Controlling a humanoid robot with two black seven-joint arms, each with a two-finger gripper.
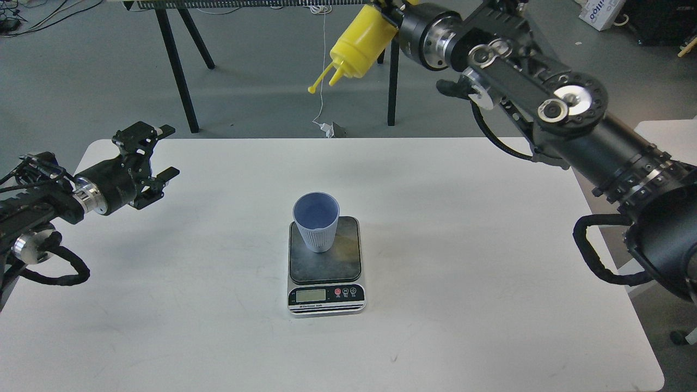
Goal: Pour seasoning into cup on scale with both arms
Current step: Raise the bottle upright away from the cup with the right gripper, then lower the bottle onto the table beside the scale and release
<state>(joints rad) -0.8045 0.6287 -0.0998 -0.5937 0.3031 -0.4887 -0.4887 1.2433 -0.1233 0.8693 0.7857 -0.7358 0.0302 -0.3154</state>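
The light-blue ribbed cup (317, 221) stands upright on the left part of the dark platform of the scale (326, 272), in the middle of the white table. My right gripper (389, 15) at the top is shut on the yellow seasoning bottle (361, 43). It holds the bottle high above and behind the table, tilted with the nozzle pointing down-left and its cap hanging on the strap. My left gripper (166, 152) is open and empty above the table's left side, well left of the cup.
The white table (490, 305) has a rounded front right corner. Behind it stand black trestle legs (175, 65) on a grey floor. A thin white cord (322, 81) hangs down to a plug. A second white surface (672, 136) shows at the right edge.
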